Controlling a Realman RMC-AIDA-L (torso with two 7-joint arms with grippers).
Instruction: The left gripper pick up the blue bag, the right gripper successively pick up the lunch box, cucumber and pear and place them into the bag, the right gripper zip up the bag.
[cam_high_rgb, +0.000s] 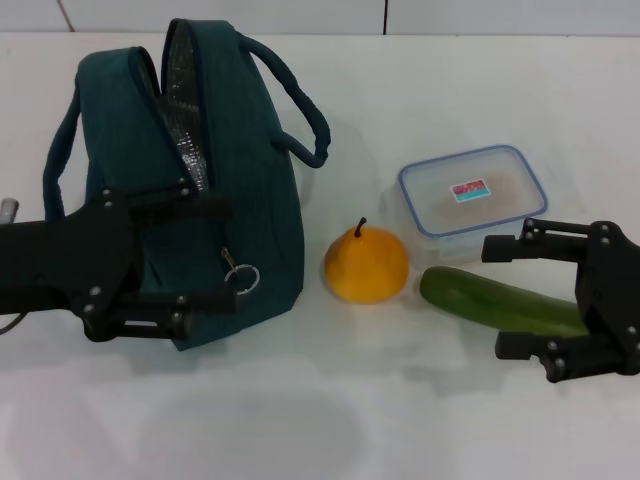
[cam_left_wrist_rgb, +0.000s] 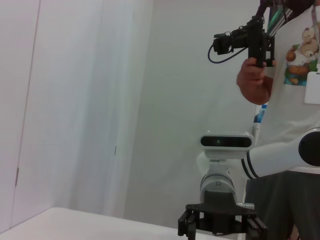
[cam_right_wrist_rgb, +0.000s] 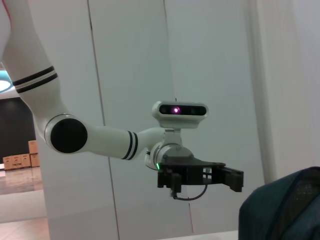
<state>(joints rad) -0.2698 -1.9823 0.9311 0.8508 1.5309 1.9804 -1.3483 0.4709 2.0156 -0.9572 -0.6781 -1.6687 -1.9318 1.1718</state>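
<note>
The blue bag (cam_high_rgb: 200, 190) stands at the left of the head view on the white table (cam_high_rgb: 330, 420), its zip gaping along the top so the silver lining shows, one handle arching toward the upper centre. The left pincer (cam_high_rgb: 205, 255) sits in front of the bag's near side, fingers apart, the upper one (cam_high_rgb: 190, 207) level with the mouth's edge and the lower one (cam_high_rgb: 200, 300) near the base by the zip ring (cam_high_rgb: 242, 275). Nothing is clamped yet.

At centre sits the pear (cam_high_rgb: 366, 264); just right of it lies the cucumber (cam_high_rgb: 500, 301), and behind that the lunch box (cam_high_rgb: 472, 192) toward the upper right. The right pincer (cam_high_rgb: 530, 300) waits at the lower right with its fingers apart, straddling the cucumber's far end in this view, holding nothing.

The step in hand looks like the bag pickup. To do it well, the left pincer should close on a firm fold of fabric or a handle rather than the flat side panel, and lift so that the mouth stays wide and faces the right arm. Snagging the zip ring would likely tilt the bag.
</note>
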